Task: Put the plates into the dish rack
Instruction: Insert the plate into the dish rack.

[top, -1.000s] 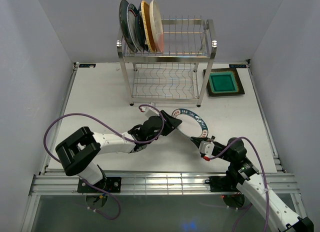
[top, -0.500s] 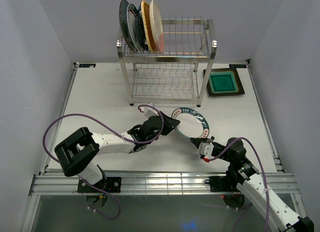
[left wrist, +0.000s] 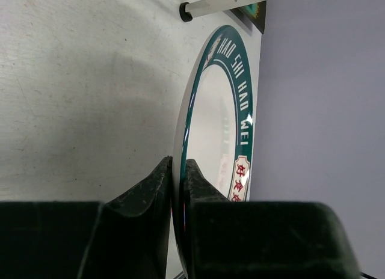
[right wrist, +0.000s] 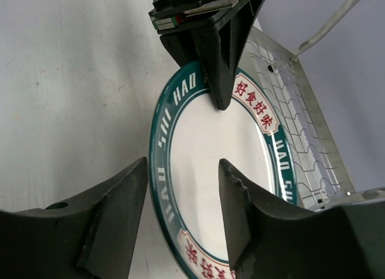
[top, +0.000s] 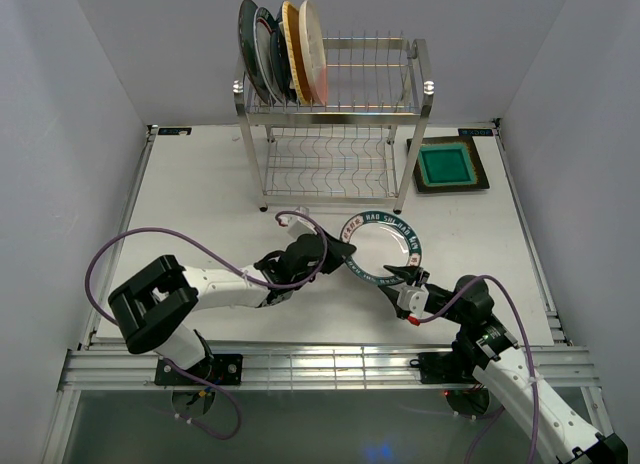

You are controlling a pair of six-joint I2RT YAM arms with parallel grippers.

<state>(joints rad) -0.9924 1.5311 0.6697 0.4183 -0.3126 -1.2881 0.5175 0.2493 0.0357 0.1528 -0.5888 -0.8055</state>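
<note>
left gripper [left wrist: 178,171]: I see its fingers pinching the rim of the green-rimmed plate [top: 380,249], which is tilted at table centre.
right gripper [right wrist: 181,165]: fingers spread, straddling that plate's 5 o'clock rim.
dish rack [top: 418,109]: at 12 o'clock; five plates [top: 282,59] upright in the top tier.

Racked plates [top: 285,54] upright, teal-rimmed plate [top: 383,249] tilted
</note>
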